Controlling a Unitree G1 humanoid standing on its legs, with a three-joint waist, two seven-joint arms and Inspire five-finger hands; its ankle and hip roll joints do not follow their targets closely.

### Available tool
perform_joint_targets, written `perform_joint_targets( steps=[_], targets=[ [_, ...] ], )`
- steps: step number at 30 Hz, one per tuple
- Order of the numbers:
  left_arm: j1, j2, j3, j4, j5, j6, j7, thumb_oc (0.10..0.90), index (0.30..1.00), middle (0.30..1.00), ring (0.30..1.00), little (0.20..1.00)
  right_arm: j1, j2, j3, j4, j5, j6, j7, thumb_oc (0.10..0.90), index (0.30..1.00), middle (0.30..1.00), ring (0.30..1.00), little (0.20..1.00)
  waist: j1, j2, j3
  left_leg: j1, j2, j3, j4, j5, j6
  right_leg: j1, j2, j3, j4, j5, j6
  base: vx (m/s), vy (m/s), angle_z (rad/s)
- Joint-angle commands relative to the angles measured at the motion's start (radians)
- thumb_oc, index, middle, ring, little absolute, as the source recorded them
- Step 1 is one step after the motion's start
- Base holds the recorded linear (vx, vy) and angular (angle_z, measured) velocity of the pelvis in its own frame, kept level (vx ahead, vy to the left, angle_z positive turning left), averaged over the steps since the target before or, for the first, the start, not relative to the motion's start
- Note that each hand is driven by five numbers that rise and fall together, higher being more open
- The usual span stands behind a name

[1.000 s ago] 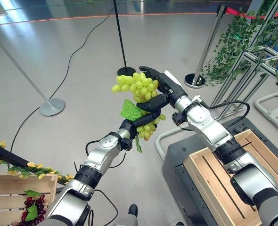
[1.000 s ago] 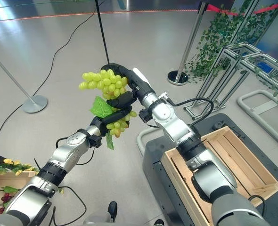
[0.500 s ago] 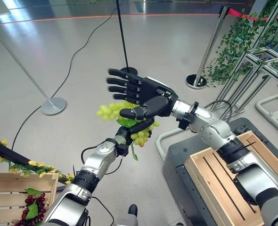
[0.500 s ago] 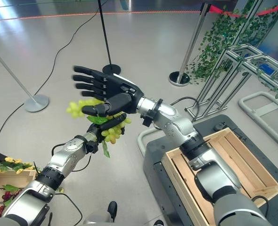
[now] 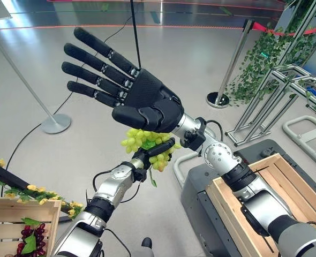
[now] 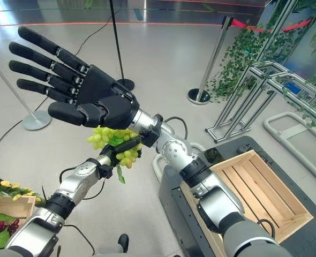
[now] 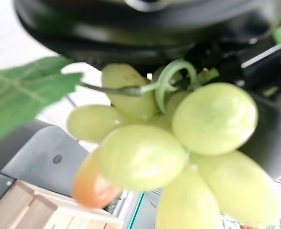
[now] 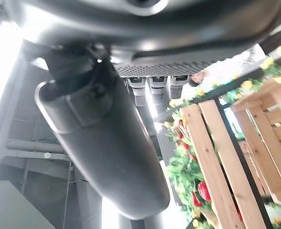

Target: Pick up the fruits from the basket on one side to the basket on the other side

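- Your right hand (image 5: 142,101) sits high in the upper left of the left eye view, palm toward the camera, fingers (image 5: 96,64) straight and spread apart, holding nothing.
- The right wrist view confirms it: the thumb (image 8: 107,148) stands out on its own with nothing against it.
- Directly beneath that palm, at the centre of the frame, you have the bunch of green grapes (image 5: 144,140) with a green leaf among the berries.
- Your left hand (image 5: 153,151) is clamped on the bunch from below; its dark fingers are curled around the lower part of the cluster.
- In the left wrist view the grapes (image 7: 178,143) fill the space just under the hand's dark bulk, and a curled green stem (image 7: 171,78) rises to the hand. The exact contact of the fingers is blurred there, so you can take the grip as probable but not fully confirmed from that view.
- The right palm is well above the top of the bunch; it does not touch.
- The empty wooden crate (image 6: 260,198) lies at the lower right, on a dark grey platform (image 6: 171,184).
- A second wooden crate (image 5: 19,219) sits at the lower left corner, with dark red grapes (image 5: 27,238) inside and a garland of yellow flowers (image 5: 35,190) along its upper edge.
- The held bunch is well apart from both crates.
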Motion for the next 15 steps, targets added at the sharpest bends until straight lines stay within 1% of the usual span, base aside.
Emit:
perform_joint_targets(
  steps=[1,3,4,5,6,7,8,10,14,15],
  targets=[
    [-0.131,-0.034,0.051,0.075,-0.023,-0.204,-0.001,0.400,0.300,0.300,0.300,0.300,-0.002,0.011,-0.155,0.050,0.133,-0.177,-0.037,0.800,0.900,0.900,0.900,0.900,0.021,0.023,-0.143,-0.006,0.029,-0.018,-0.008,-0.023,-0.057,0.004,-0.043,-0.006,0.002,0.031,-0.003,0.02,0.018,-0.04],
    [-0.126,-0.031,0.056,0.075,-0.018,-0.218,0.015,0.400,0.300,0.300,0.300,0.300,0.004,0.006,-0.167,0.068,0.111,-0.211,-0.075,0.800,0.900,0.900,0.900,0.900,0.021,0.023,-0.142,-0.007,0.029,-0.017,-0.008,-0.024,-0.057,0.003,-0.043,-0.006,0.002,0.031,-0.003,0.00,0.000,0.00],
    [-0.120,-0.029,0.059,0.069,-0.009,-0.230,0.039,0.400,0.300,0.300,0.300,0.300,0.014,0.000,-0.180,0.084,0.063,-0.244,-0.128,0.800,0.900,0.900,0.900,0.900,0.020,0.024,-0.141,-0.008,0.028,-0.017,-0.008,-0.024,-0.056,0.001,-0.043,-0.006,0.002,0.031,-0.003,0.02,0.033,-0.01],
    [-0.113,-0.024,0.063,0.060,-0.003,-0.237,0.055,0.400,0.300,0.300,0.300,0.300,0.024,-0.011,-0.190,0.095,0.025,-0.262,-0.168,0.800,0.900,0.900,0.900,0.900,0.020,0.025,-0.140,-0.008,0.028,-0.017,-0.008,-0.024,-0.056,0.001,-0.044,-0.006,0.002,0.031,-0.003,0.03,0.053,-0.01],
    [-0.095,-0.011,0.071,0.040,-0.005,-0.245,0.097,0.400,0.300,0.300,0.300,0.300,0.046,-0.033,-0.209,0.126,-0.085,-0.314,-0.266,0.800,0.900,0.900,0.900,0.900,0.019,0.026,-0.135,-0.009,0.027,-0.017,-0.008,-0.022,-0.055,-0.001,-0.045,-0.007,0.002,0.033,-0.004,0.03,0.044,0.00],
    [-0.093,-0.010,0.071,0.036,-0.005,-0.243,0.102,0.400,0.300,0.300,0.300,0.300,0.049,-0.034,-0.211,0.126,-0.098,-0.314,-0.282,0.800,0.900,0.900,0.900,0.900,0.019,0.026,-0.135,-0.009,0.026,-0.017,-0.008,-0.022,-0.055,-0.001,-0.045,-0.007,0.002,0.033,-0.004,0.03,0.054,0.00],
    [-0.079,-0.007,0.078,0.018,-0.017,-0.241,0.131,0.400,0.300,0.300,0.300,0.300,0.067,-0.046,-0.222,0.137,-0.172,-0.330,-0.339,0.800,0.900,0.900,0.900,0.900,0.018,0.026,-0.131,-0.009,0.026,-0.017,-0.008,-0.021,-0.054,-0.002,-0.047,-0.007,0.002,0.034,-0.004,0.02,0.043,0.00],
    [-0.023,-0.009,0.103,-0.050,-0.032,-0.249,0.164,0.400,0.300,0.300,0.300,0.300,0.132,-0.073,-0.247,0.142,-0.259,-0.346,-0.387,0.800,0.900,0.900,0.900,0.900,0.019,0.023,-0.120,-0.010,0.022,-0.018,-0.005,-0.024,-0.049,-0.005,-0.051,-0.007,0.002,0.036,-0.004,0.03,0.075,0.00],
    [0.049,-0.028,0.124,-0.130,-0.020,-0.258,0.198,0.400,0.300,0.300,0.300,0.300,0.194,-0.063,-0.234,0.109,-0.324,-0.337,-0.435,0.800,0.900,0.900,0.900,0.900,0.032,0.016,-0.102,-0.012,0.013,-0.030,0.021,-0.037,-0.040,0.001,-0.061,-0.004,0.002,0.040,-0.005,0.04,0.064,0.01],
    [0.069,-0.029,0.131,-0.146,-0.018,-0.265,0.201,0.400,0.300,0.300,0.300,0.300,0.204,-0.053,-0.221,0.101,-0.334,-0.331,-0.454,0.800,0.900,0.900,0.900,0.900,0.041,0.014,-0.095,-0.017,0.008,-0.036,0.040,-0.046,-0.035,0.006,-0.067,-0.004,0.002,0.042,-0.006,0.04,0.065,0.03]
  ],
)
